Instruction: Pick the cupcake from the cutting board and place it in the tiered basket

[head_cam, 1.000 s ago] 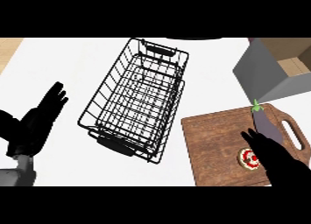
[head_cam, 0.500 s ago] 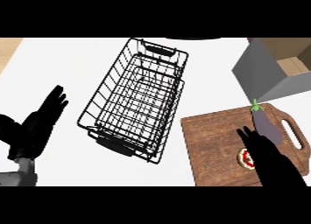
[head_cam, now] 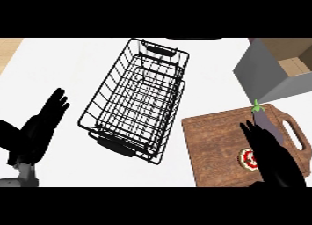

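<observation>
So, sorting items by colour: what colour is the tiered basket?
Black wire throughout; the tiered basket shows best in the head view, against the white counter.

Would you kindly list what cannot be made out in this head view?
- Cupcake: right part hidden by the right hand.
- Eggplant: lower end hidden by that hand.
- Grey box: cut off by the right edge.
- Cutting board: near edge cut off at the bottom.

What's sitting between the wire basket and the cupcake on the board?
In the head view, only bare wood of the cutting board lies between the basket and the cupcake; nothing else sits there.
</observation>
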